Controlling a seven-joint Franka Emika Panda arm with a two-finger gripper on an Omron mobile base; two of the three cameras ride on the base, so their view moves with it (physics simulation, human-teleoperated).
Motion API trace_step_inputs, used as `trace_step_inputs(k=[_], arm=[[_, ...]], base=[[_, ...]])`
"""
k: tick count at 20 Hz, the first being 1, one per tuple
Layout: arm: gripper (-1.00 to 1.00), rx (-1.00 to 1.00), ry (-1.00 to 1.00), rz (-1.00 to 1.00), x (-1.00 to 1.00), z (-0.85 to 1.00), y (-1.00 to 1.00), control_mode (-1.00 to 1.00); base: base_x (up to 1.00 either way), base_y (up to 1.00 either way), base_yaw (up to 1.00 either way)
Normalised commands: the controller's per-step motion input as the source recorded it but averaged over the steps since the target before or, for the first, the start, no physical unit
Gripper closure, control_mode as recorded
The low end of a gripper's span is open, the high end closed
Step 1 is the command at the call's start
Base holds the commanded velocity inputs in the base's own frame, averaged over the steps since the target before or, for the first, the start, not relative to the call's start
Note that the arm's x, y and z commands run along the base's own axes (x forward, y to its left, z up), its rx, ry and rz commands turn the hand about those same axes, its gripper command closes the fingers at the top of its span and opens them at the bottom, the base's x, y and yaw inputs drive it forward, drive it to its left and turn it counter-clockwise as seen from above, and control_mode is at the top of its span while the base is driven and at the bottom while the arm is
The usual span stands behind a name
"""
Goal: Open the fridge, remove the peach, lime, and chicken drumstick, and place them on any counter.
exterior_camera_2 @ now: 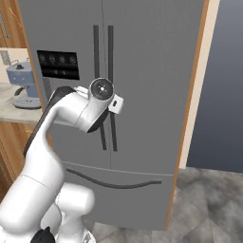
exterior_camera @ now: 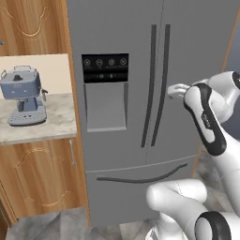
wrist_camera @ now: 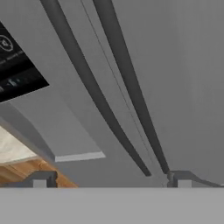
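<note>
The grey fridge (exterior_camera: 117, 28) (exterior_camera_2: 152, 71) stands shut, both doors closed, so the peach, lime and chicken drumstick are hidden. My gripper (exterior_camera: 174, 90) hovers close in front of the right door's dark handle (exterior_camera: 163, 84) at mid height, not touching it. In the hand view my gripper (wrist_camera: 111, 181) is open, its fingertips (wrist_camera: 41, 180) far apart, with the two long handles (wrist_camera: 131, 87) running between them and the black dispenser panel (wrist_camera: 17, 65) at the left. The marbled counter (exterior_camera: 42, 122) (exterior_camera_2: 9, 111) lies left of the fridge.
A blue-grey espresso machine (exterior_camera: 23, 96) (exterior_camera_2: 21, 85) sits on the counter. Wooden cabinets (exterior_camera: 42, 173) are above and below it. The freezer drawer with a curved handle (exterior_camera: 140, 178) is under the doors. A wooden side panel (exterior_camera_2: 194, 95) and dark wall flank the fridge's right.
</note>
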Motion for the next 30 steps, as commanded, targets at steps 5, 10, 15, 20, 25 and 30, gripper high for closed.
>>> trace_step_inputs(k=[5, 10, 15, 20, 25, 30], arm=[[-1.0, 0.05, -0.12, -0.01, 0.35, 0.11, 0.0, -1.0], [-1.0, 0.02, 0.0, -0.03, 0.61, 0.02, -0.04, -1.0], [-1.0, 0.0, 0.03, -0.02, 0.87, -0.01, -0.06, -1.0], [-1.0, 0.0, 0.01, 0.0, 0.82, -0.14, -0.29, -1.0], [-1.0, 0.0, 0.0, 0.0, 0.65, -0.23, -0.18, -1.0], [1.0, 0.0, 0.0, 0.0, 0.46, -0.22, 0.0, -1.0]], base=[[0.0, 0.0, 0.0], [0.0, 0.0, 0.0], [0.0, 0.0, 0.0], [0.0, 0.0, 0.0], [0.0, 0.0, 0.0], [0.0, 0.0, 0.0]])
